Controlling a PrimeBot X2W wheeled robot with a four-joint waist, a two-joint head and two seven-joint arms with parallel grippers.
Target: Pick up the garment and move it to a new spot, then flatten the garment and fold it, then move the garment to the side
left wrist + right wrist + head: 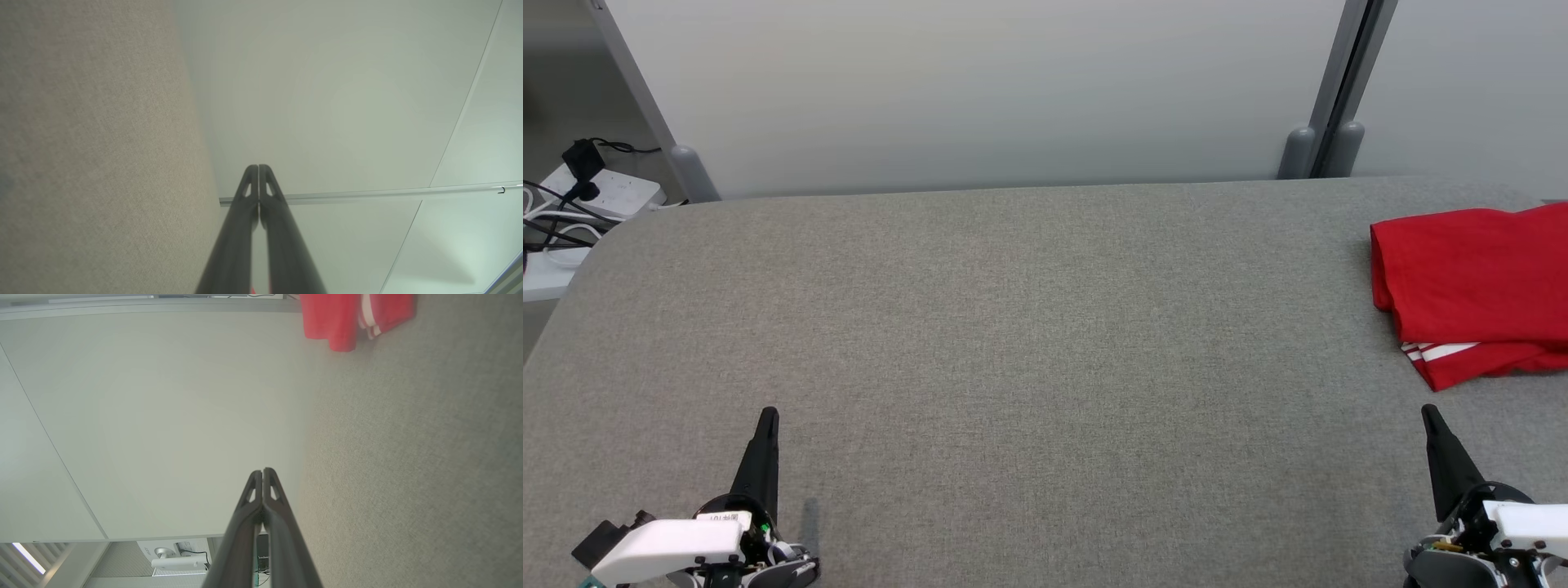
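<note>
Left fingers (pixel 761 461) and right fingers (pixel 1445 465) both pressed shut, holding nothing, over the grey tabletop (pixel 1029 327). Red garment (pixel 1474 278) lies ahead of the right fingers and a bit outboard, apart from them and well apart from the left fingers. It looks folded and parked aside, so the task reads as done or nearly done. Long axis seems crosswise to the fingers, partly cut off. Folded edge faces the left-finger side, white-striped hem faces the right fingers.
</note>
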